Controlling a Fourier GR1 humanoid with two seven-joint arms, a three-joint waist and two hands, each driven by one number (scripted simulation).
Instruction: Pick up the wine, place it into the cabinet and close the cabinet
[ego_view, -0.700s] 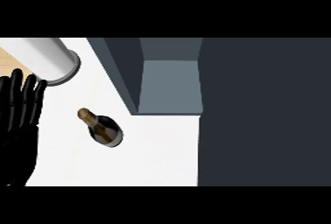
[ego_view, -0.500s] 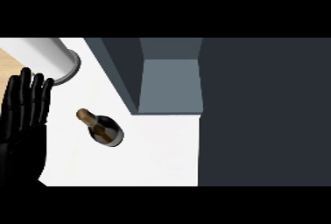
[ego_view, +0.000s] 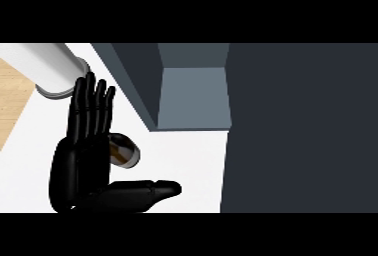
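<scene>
White table (ego_view: 184, 165) beside open grey cabinet (ego_view: 193, 95): dark glass wine bottle (ego_view: 122, 150) just right of, partly hidden behind, black left hand (ego_view: 81, 160), fingers straight, thumb spread below, nothing grasped yet; bottle's long axis hidden.

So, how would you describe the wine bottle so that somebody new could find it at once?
Start at the open grey cabinet at the top of the white counter. Just below and left of its front edge, a black hand with straight fingers comes up from the bottom. The wine bottle shows at that hand's right edge, partly hidden: the only small, rounded, dark brown thing there.
</scene>
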